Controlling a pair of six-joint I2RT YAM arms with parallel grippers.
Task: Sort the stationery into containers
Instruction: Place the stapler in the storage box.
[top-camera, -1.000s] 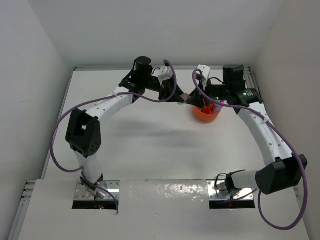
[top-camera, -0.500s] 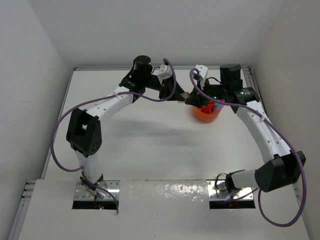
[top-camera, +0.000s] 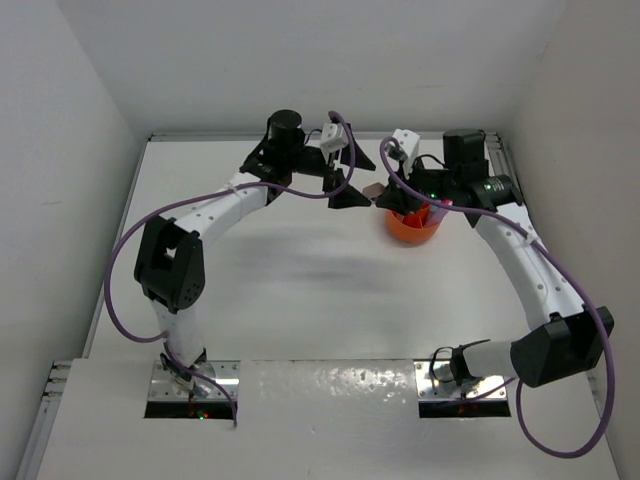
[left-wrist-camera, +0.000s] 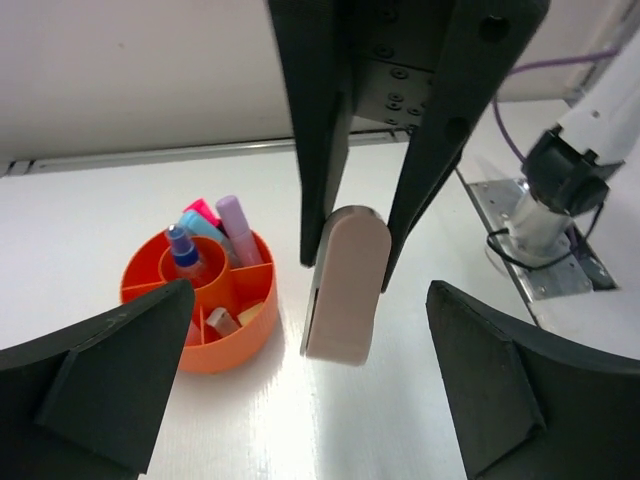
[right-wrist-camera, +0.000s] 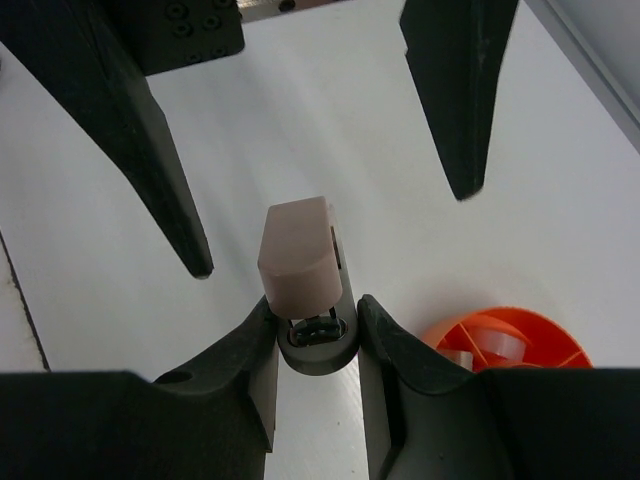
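Observation:
A pale pink stationery piece (left-wrist-camera: 345, 300) with a dark grey underside hangs above the table just left of the orange container (top-camera: 415, 232). My right gripper (right-wrist-camera: 318, 310) is shut on its dark rounded end (right-wrist-camera: 318, 345). My left gripper (left-wrist-camera: 310, 288) stands wide open around the piece, its fingers (left-wrist-camera: 110, 370) well apart from it. From the top I see the piece (top-camera: 370, 190) between the left gripper (top-camera: 350, 183) and the right gripper (top-camera: 387, 197). The container (left-wrist-camera: 190, 355) holds a blue-capped bottle (left-wrist-camera: 180, 245), a light blue tube (left-wrist-camera: 205, 225), a pale stick (left-wrist-camera: 238, 225) and eraser blocks (left-wrist-camera: 222, 320).
Purple cables (top-camera: 120, 260) loop off both arms. The back wall (top-camera: 300, 60) and side walls close in the table. The right arm's base (left-wrist-camera: 550, 200) and its metal mounting plate (left-wrist-camera: 540, 250) sit at the near edge. The container (right-wrist-camera: 500, 335) lies right of the held piece.
My left gripper has opened and let go of the pale pink piece, which stays in the right gripper. The right gripper tightened slightly a moment before.

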